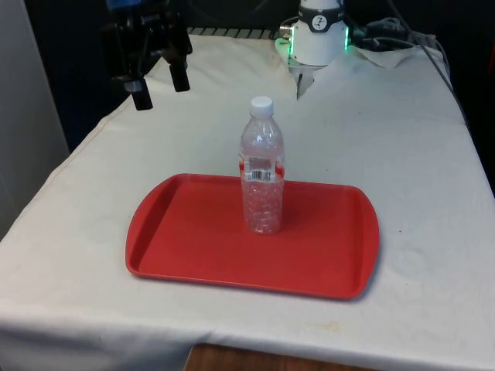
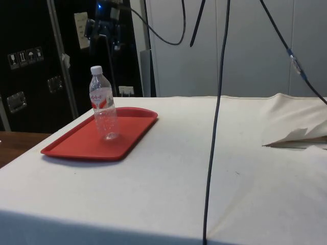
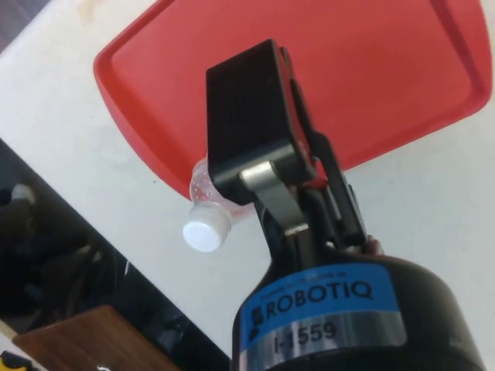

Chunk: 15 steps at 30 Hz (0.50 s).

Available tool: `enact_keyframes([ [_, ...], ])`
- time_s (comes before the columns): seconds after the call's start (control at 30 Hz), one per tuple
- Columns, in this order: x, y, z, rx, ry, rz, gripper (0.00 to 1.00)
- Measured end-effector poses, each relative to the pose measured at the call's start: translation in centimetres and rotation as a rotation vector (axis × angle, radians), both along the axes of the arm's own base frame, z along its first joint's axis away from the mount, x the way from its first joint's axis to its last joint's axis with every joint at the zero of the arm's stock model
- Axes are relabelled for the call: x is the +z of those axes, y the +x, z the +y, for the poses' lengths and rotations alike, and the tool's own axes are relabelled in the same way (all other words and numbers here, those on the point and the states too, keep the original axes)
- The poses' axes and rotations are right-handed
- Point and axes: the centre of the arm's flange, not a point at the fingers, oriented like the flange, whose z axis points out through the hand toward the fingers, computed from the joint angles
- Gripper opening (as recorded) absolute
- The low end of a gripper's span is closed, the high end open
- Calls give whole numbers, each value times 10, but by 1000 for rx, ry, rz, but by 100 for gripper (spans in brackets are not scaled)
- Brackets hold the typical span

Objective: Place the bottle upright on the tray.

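At the front view's left, high above the far corner of the surface (image 1: pixel 418 147), hangs the black tool (image 1: pixel 158 86), its two fingers (image 1: pixel 140 96) spread apart with nothing between them, released and well clear of everything below. The side view sets it (image 2: pixel 104 31) up above the tray's far end, against the dark cabinets. Further toward the front view's right, near the surface's front edge, lies the red tray (image 1: pixel 178 247), flat on the white cloth. On it, roughly at its middle and a little toward the back rim, the bottle (image 1: pixel 261 166) stands upright: clear, crinkled plastic, a white cap, a red and white label round its upper body. From the wrist view the bottle (image 3: pixel 205 216) shows cap-first behind one finger, over the tray (image 3: pixel 371 77).
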Motion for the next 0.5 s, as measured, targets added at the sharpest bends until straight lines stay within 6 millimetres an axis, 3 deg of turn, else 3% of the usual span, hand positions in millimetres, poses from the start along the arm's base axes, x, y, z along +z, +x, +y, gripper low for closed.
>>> enact_keyframes([
  [0.5,18,-9,-8,2,-31,6,100],
])
